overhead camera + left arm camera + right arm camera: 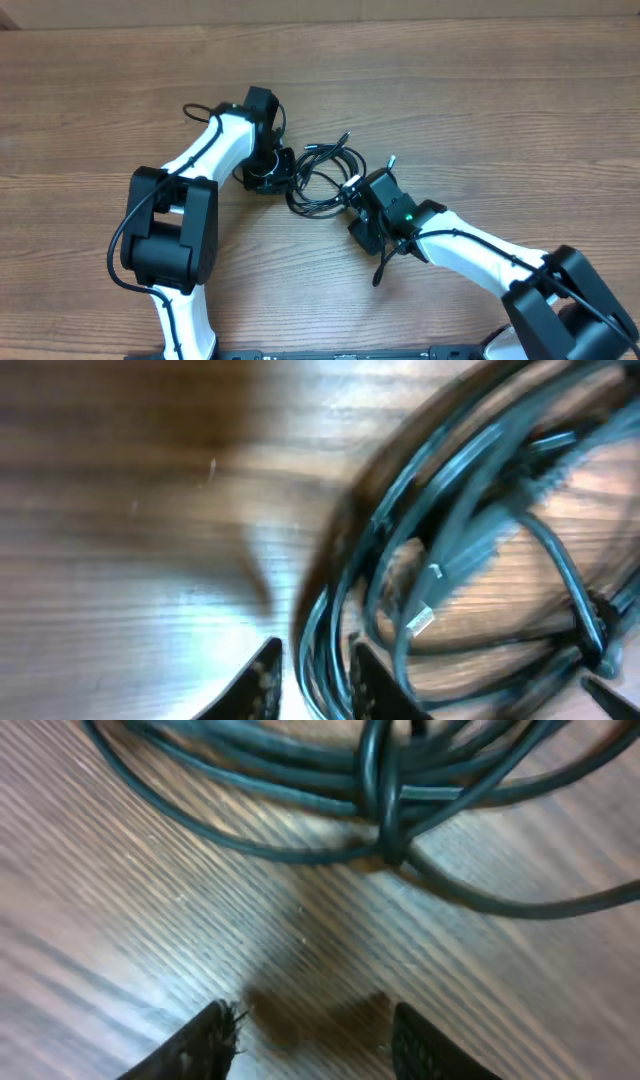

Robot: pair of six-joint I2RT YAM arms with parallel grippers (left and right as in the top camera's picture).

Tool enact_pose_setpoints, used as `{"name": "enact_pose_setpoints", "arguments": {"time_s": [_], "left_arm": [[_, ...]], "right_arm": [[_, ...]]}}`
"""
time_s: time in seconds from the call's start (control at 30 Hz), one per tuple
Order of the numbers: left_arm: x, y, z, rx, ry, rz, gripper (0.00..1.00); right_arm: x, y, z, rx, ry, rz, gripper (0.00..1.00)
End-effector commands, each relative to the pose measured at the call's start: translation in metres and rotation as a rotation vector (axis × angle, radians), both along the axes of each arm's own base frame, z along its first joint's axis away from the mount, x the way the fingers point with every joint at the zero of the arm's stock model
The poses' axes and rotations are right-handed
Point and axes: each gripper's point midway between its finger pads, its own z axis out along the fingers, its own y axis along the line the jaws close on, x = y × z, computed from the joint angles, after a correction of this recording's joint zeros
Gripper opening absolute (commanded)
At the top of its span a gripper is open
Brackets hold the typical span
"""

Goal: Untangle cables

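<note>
The cables (325,172) are thin black cords lying in a tangled coil on the wooden table between my two grippers. My left gripper (275,178) is at the coil's left edge. In the left wrist view its fingers (318,682) are open, with several cable strands (470,530) running between them and a small gap at the left finger. A silvery plug tip (425,618) lies inside the loops. My right gripper (355,195) is at the coil's lower right. Its fingers (315,1040) are partly open and empty, just short of the cable bundle (385,790), which has a knot-like crossing.
The wooden table (480,90) stretches all around. A thicker black wire (190,110) runs along the left arm and another (385,268) hangs off the right arm. The left arm's black base joint (165,230) stands at the front left.
</note>
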Motion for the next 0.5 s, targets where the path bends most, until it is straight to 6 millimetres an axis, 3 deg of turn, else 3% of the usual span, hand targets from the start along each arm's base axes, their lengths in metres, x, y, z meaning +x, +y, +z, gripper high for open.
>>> {"name": "enact_pose_setpoints", "arguments": {"time_s": [0.0,0.13,0.2,0.3,0.47], "left_arm": [[0.021,-0.001,0.031,0.009,-0.056,-0.021,0.3],[0.012,-0.007,0.034,0.023,-0.025,-0.036,0.45],[0.006,-0.01,0.029,0.029,-0.009,-0.034,0.48],[-0.001,-0.016,0.018,0.033,0.002,-0.02,0.47],[-0.004,-0.017,-0.007,0.074,-0.016,0.033,0.34]], "right_arm": [[0.027,0.024,0.061,0.118,-0.098,-0.037,0.52],[0.037,0.02,0.07,0.127,-0.114,-0.06,0.54],[0.042,0.012,0.068,0.123,-0.11,-0.085,0.55],[0.052,-0.004,0.065,0.114,-0.104,-0.136,0.55],[0.063,-0.02,0.064,0.13,-0.094,-0.186,0.55]]}}
